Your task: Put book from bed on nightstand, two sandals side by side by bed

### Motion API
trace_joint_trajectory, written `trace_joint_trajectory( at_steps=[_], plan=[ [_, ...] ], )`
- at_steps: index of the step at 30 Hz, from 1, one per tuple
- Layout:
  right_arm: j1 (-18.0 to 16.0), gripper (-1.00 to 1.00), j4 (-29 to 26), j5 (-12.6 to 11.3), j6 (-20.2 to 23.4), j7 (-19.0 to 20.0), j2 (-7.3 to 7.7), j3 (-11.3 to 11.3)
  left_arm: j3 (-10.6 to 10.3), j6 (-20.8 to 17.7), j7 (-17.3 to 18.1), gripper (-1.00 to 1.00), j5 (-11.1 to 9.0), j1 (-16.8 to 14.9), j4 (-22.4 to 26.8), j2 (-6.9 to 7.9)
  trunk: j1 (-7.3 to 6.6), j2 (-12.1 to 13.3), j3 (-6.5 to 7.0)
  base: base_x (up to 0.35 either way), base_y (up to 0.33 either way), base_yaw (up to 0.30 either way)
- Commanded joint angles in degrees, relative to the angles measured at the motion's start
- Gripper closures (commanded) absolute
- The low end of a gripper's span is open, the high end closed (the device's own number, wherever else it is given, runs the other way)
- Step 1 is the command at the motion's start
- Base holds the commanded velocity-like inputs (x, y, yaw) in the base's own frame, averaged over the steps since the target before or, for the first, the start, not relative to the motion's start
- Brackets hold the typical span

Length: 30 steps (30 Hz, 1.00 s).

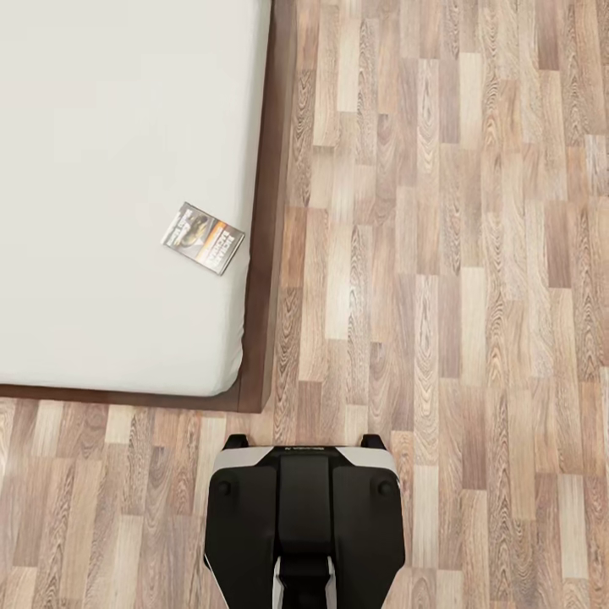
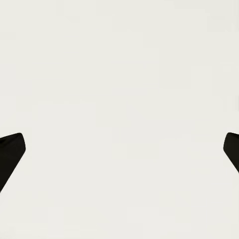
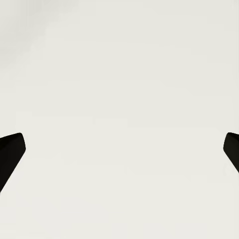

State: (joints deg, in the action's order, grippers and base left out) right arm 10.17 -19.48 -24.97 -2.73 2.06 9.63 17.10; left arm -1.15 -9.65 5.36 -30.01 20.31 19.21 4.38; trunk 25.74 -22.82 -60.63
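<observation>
The book [image 1: 204, 238] lies flat on the white mattress of the bed [image 1: 101, 169], cover up, near the mattress's right edge and not far from its rounded near corner. It is turned at a slant to that edge, with its orange band showing across the grey-and-dark picture. It touches nothing but the mattress.

The bed's dark brown wooden frame [image 1: 272, 211] runs along the mattress's right side and along its near end, meeting in a corner just ahead of the robot. Beyond the frame, on the side away from the book, the light wood-plank floor [image 1: 457, 254] stretches out, and the same planks run between the bed's near end and the robot's base [image 1: 303, 516], which stands close to the frame's corner, black with pale trim.

In the left wrist view the left gripper [image 2: 119, 149] shows two dark fingers [image 2: 10, 149] at the far edges of the picture, spread wide apart with nothing between them, against a plain off-white surface. The right wrist view shows the right gripper [image 3: 119, 149] the same way: its dark fingers [image 3: 10, 149] stand wide apart, holding nothing, before a plain off-white surface with a faint shadow toward one corner.
</observation>
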Motion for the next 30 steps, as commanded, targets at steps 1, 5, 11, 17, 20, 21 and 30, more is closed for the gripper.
trace_joint_trajectory(
  at_steps=[1,5,11,17,20,21,30],
  plan=[
    [0.1,-1.00,-0.1,-0.6,-0.2,0.0,0.07,0.3,-0.1,-0.4,0.0,-1.00,-0.5,-0.1,0.1,0.03,0.05,-0.1,0.04,0.000,0.000,0.000],
    [0.1,-1.00,0.0,-0.5,-0.2,0.0,0.16,0.3,-0.1,-0.4,0.0,-1.00,-0.5,-0.7,-0.1,-0.01,0.05,-0.1,0.42,0.000,0.000,0.000],
    [0.0,-1.00,0.1,-0.5,-0.2,0.0,0.21,0.2,-0.1,-0.4,0.0,-1.00,-0.5,-1.4,-0.3,-0.05,0.05,-0.1,0.99,0.000,0.000,0.000],
    [0.0,-1.00,0.1,-0.5,-0.2,0.0,0.09,0.3,-0.1,-0.4,0.0,-1.00,-0.5,-1.7,-0.3,-0.07,0.05,-0.1,1.56,0.000,0.000,0.000],
    [0.0,-1.00,0.0,-0.4,-0.2,0.0,0.01,0.4,-0.1,-0.4,0.0,-1.00,-0.5,-1.8,-0.3,-0.07,0.05,-0.1,1.84,0.000,0.000,0.000],
    [0.0,-1.00,0.0,-0.4,-0.1,0.0,-0.02,0.4,-0.1,-0.4,0.0,-1.00,-0.5,-1.8,-0.3,-0.07,0.05,-0.1,1.93,0.000,0.000,0.000],
    [0.0,-1.00,-0.2,-0.2,-0.1,0.0,-1.44,0.6,-0.1,-0.4,0.0,-1.00,-0.5,-1.9,-0.3,-0.07,0.05,-0.1,2.75,0.000,0.000,0.000]
  ],
)
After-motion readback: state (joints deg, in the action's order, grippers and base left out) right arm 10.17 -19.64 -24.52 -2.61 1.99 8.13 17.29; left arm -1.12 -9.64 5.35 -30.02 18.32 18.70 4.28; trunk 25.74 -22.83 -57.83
